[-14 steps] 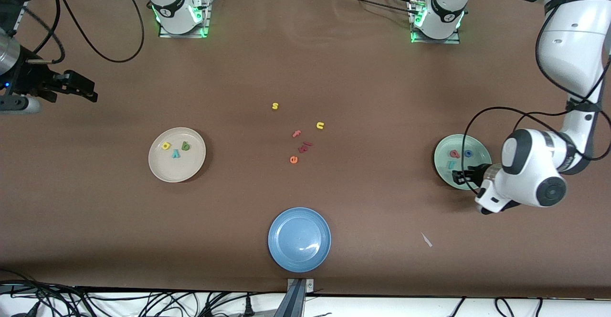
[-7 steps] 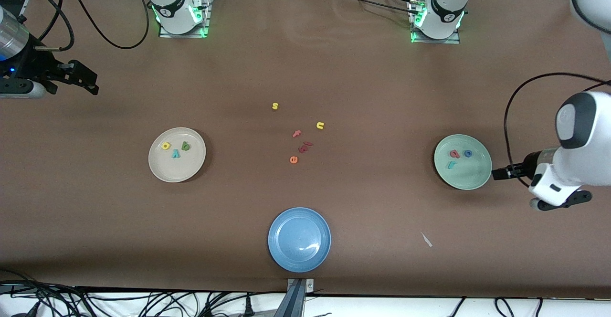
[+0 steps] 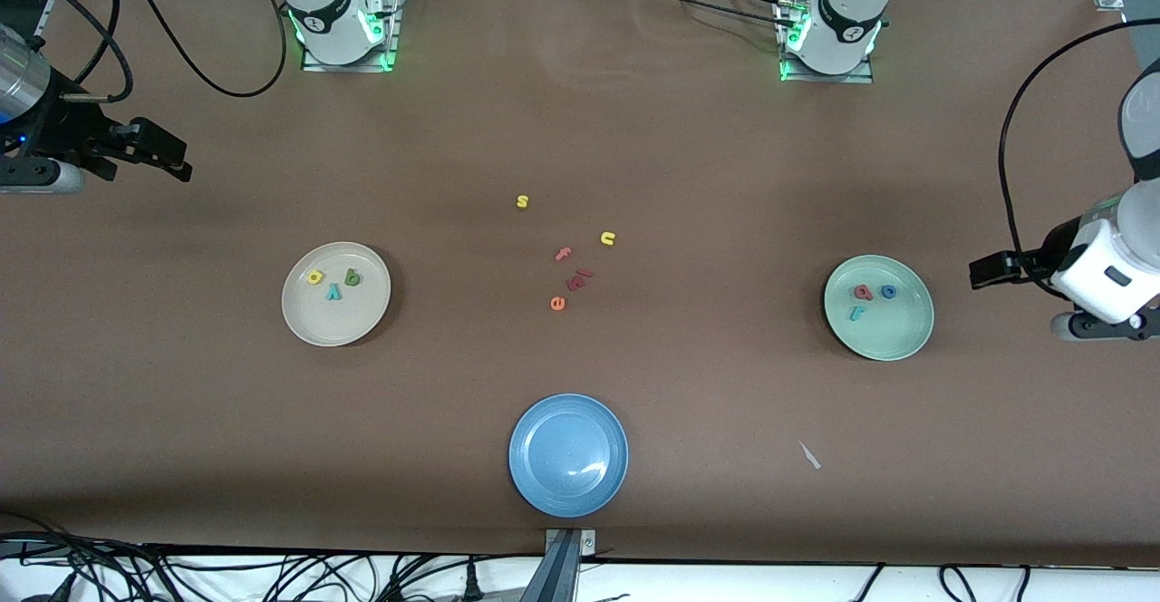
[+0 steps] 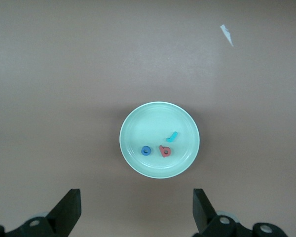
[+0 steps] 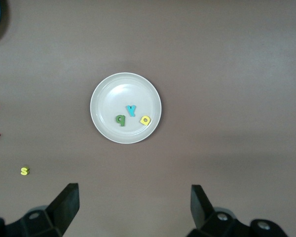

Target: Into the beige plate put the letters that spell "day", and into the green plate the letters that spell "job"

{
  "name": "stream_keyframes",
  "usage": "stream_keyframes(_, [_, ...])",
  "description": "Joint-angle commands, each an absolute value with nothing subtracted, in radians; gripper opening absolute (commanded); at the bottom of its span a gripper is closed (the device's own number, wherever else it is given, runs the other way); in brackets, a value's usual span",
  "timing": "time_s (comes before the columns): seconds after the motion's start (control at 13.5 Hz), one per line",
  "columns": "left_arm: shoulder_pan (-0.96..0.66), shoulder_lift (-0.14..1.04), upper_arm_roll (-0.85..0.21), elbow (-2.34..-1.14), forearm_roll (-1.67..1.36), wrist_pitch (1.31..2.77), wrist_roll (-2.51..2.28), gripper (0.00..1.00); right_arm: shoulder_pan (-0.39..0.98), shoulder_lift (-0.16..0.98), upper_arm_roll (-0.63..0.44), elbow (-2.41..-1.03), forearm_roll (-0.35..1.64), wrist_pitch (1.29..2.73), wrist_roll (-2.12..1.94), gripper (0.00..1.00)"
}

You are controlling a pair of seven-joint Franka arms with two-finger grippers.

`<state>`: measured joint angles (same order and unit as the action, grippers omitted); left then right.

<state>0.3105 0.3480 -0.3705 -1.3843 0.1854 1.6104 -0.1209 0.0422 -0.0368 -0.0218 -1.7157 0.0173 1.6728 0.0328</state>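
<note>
The beige plate (image 3: 335, 325) holds the yellow a (image 3: 314, 277), green d (image 3: 352, 278) and teal y (image 3: 333, 292); the right wrist view shows that plate (image 5: 113, 94) from high up. In the green plate (image 3: 884, 334) lie the pinkish-red b (image 3: 863, 292), blue o (image 3: 889, 291) and teal j (image 3: 855, 312), which also show in the left wrist view (image 4: 171, 137). My left gripper (image 3: 983, 271) hangs open and empty over bare table beside the green plate, toward the left arm's end. My right gripper (image 3: 172, 160) hangs open and empty over the right arm's end of the table.
A blue plate (image 3: 568, 454) sits near the front camera's edge, mid-table. Loose letters lie in the middle: yellow s (image 3: 522, 201), yellow u (image 3: 607, 238), orange e (image 3: 557, 304), dark red letters (image 3: 578, 278). A white paper scrap (image 3: 810, 455) lies between the blue and green plates.
My left gripper has drawn back from over the green plate toward its end of the table and risen, leaving the teal j in the plate. The right gripper shifted slightly.
</note>
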Motion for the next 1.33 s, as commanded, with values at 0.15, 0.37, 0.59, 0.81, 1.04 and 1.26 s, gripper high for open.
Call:
stream_keyframes(0.15, [0.313, 0.321, -0.371, -1.41, 0.147, 1.589, -0.084, 0.99, 0.035, -0.026, -0.018, -1.683, 0.012, 1.651, 0.023, 1.0])
stream_keyframes(0.37, [0.321, 0.318, -0.362, -1.396, 0.031, 1.591, -0.078, 1.0, 0.034, -0.026, -0.021, -1.684, 0.006, 1.644, 0.023, 1.0])
stream_keyframes(0.59, [0.312, 0.31, -0.342, -1.378, 0.021, 1.588, -0.026, 0.99, 0.034, -0.025, -0.021, -1.684, 0.005, 1.651, 0.021, 1.0])
stream_keyframes(0.81, [0.119, 0.284, -0.117, -1.39, 0.014, 1.559, 0.067, 0.98, 0.031, -0.021, -0.023, -1.684, 0.006, 1.646, 0.021, 1.0])
stream_keyframes(1.04, [0.051, 0.27, -0.045, -1.416, 0.021, 1.552, 0.118, 0.98, 0.032, -0.02, -0.021, -1.684, 0.006, 1.646, 0.021, 1.0])
stream_keyframes(1.26, [0.061, 0.27, -0.046, -1.411, 0.02, 1.536, 0.133, 0.99, 0.034, -0.021, -0.02, -1.684, 0.006, 1.644, 0.021, 1.0])
